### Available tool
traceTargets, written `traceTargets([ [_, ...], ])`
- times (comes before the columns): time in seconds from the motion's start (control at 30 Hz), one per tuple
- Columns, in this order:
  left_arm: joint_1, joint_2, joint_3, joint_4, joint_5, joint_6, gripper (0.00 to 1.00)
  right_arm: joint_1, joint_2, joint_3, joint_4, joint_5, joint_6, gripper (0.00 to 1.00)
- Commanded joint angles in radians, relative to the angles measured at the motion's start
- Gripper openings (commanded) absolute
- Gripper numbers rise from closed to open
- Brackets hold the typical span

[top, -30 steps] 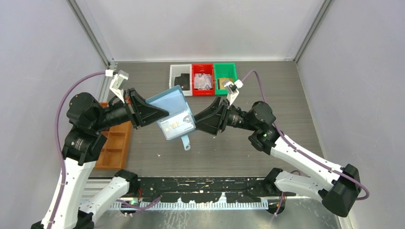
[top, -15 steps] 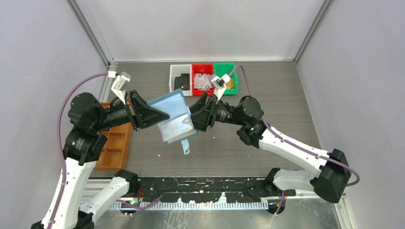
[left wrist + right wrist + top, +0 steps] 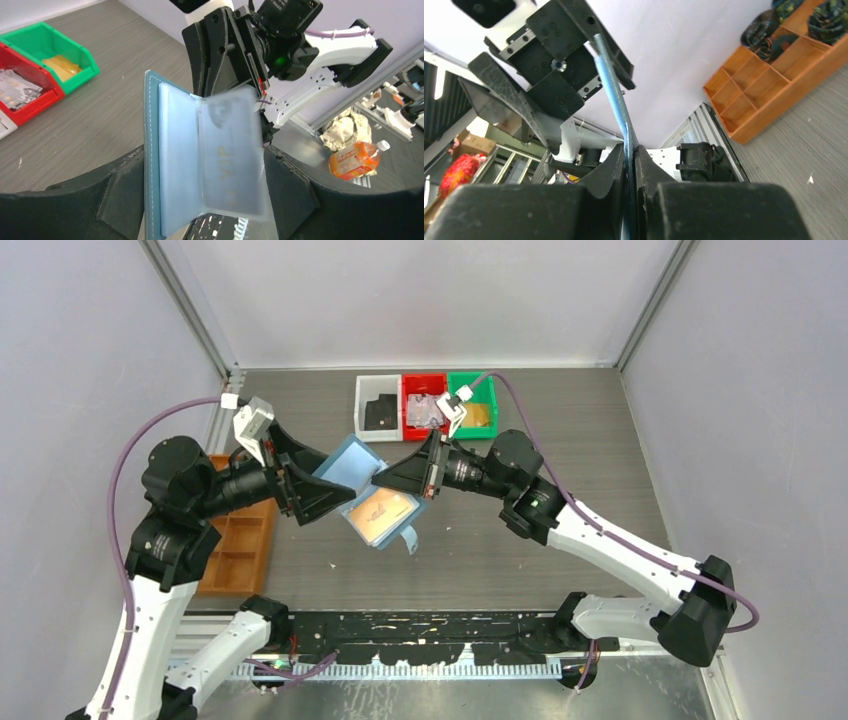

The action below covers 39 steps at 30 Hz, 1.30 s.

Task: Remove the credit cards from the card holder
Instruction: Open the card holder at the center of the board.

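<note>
The blue card holder hangs open in mid-air between my two grippers. Its lower flap carries a gold credit card in a clear sleeve. My right gripper is shut on the holder's right edge; in the right wrist view the jaws pinch the thin blue edge of the card holder. My left gripper is open, its fingers wide on either side of the card holder without pressing it. The sleeve holds a credit card with gold lettering.
At the back stand a white bin with a black card, a red bin with a silvery card and a green bin with a gold card. An orange-brown compartment tray lies at the left.
My right gripper has closed on the card holder. My left gripper has opened and let go of it. The holder's lower flap has swung round, showing the gold card.
</note>
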Motion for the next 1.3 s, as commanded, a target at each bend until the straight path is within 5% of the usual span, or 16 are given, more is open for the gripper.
traceTargets([
  [0.0,-0.003,-0.030,-0.016,-0.003,0.055,0.078,0.79,0.010,-0.072,0.073,-0.143,0.074,-0.036,0.01],
  [0.2,-0.003,-0.017,0.000,0.001,0.111,0.066,0.79,0.041,-0.063,0.181,-0.420,0.107,-0.135,0.01],
  [0.37,-0.003,-0.014,-0.021,-0.005,0.079,0.120,0.71,0.089,-0.084,0.186,-0.401,0.113,-0.206,0.01],
  [0.5,-0.002,-0.006,-0.020,-0.034,0.062,0.171,0.49,0.091,-0.101,0.164,-0.340,0.056,-0.226,0.01],
  [0.6,-0.003,-0.006,-0.023,-0.033,0.060,0.169,0.24,0.092,-0.110,0.143,-0.293,0.029,-0.230,0.01],
  [0.67,-0.002,0.000,-0.022,-0.040,0.088,0.157,0.18,0.092,-0.109,0.136,-0.272,0.027,-0.231,0.01],
  [0.93,-0.002,0.039,-0.021,-0.085,0.247,0.082,0.39,0.091,-0.093,0.132,-0.231,0.002,-0.266,0.01],
  [1.17,-0.002,0.071,0.000,-0.138,0.309,0.104,0.05,0.090,-0.081,0.128,-0.247,-0.042,-0.297,0.01],
  [1.27,-0.003,0.080,-0.009,-0.107,0.336,0.052,0.00,0.082,-0.075,0.105,-0.218,-0.051,-0.289,0.07],
])
